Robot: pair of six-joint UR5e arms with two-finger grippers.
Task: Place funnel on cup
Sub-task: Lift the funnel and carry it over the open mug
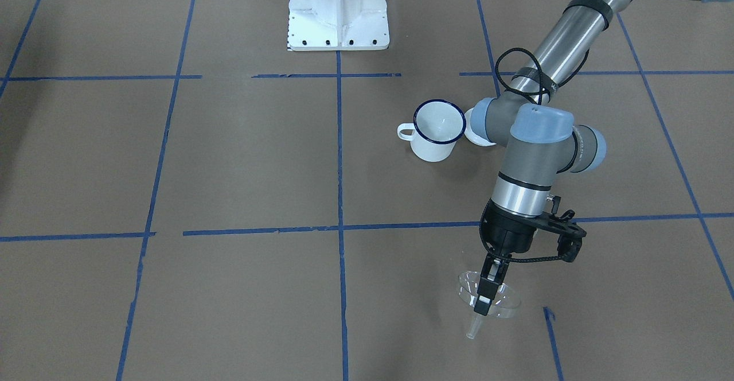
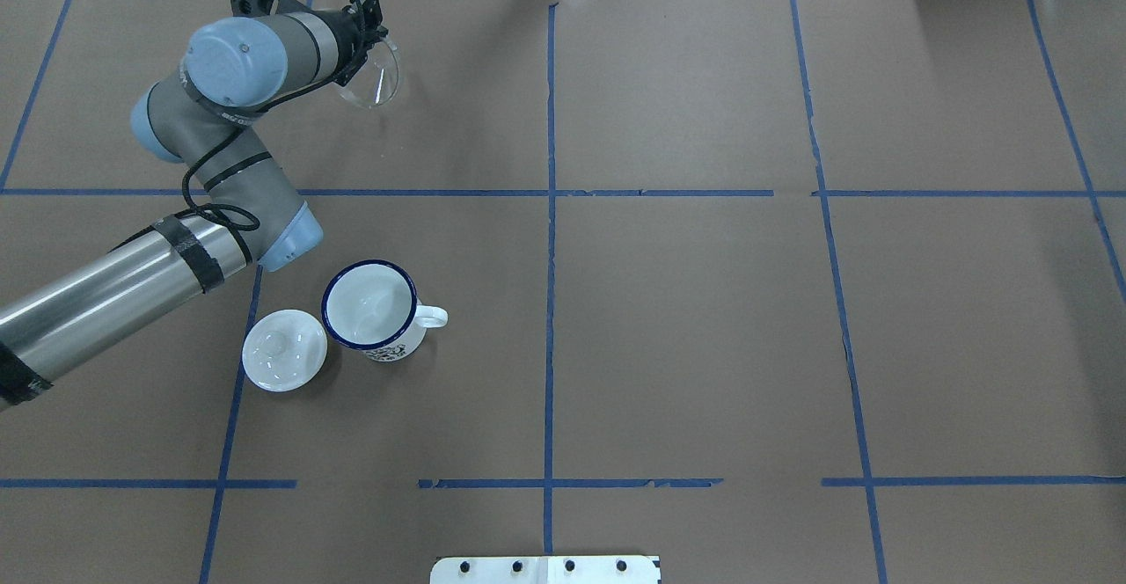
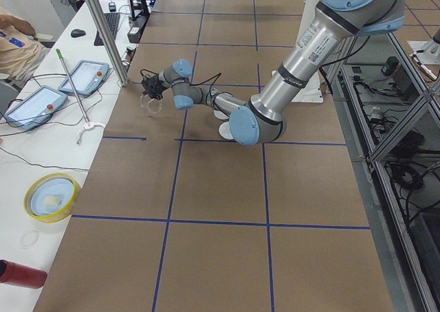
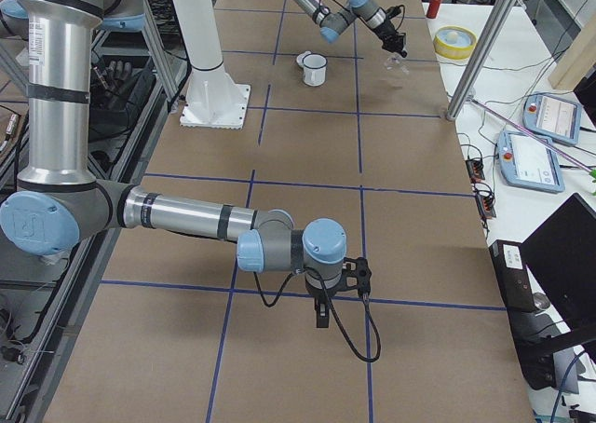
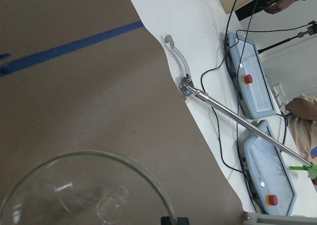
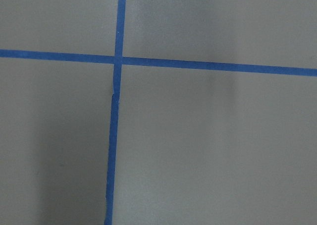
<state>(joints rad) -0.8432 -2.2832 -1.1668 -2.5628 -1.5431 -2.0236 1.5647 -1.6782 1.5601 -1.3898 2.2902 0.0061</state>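
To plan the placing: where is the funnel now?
Overhead view, top left: the funnel is in the left gripper, far from the cup.

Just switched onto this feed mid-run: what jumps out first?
The left gripper pinches the clear funnel by its rim near the far edge of the table, on the robot's left. The cup, a white enamel mug with a dark blue rim, stands upright and empty closer to the robot, a white knobbed lid beside it.
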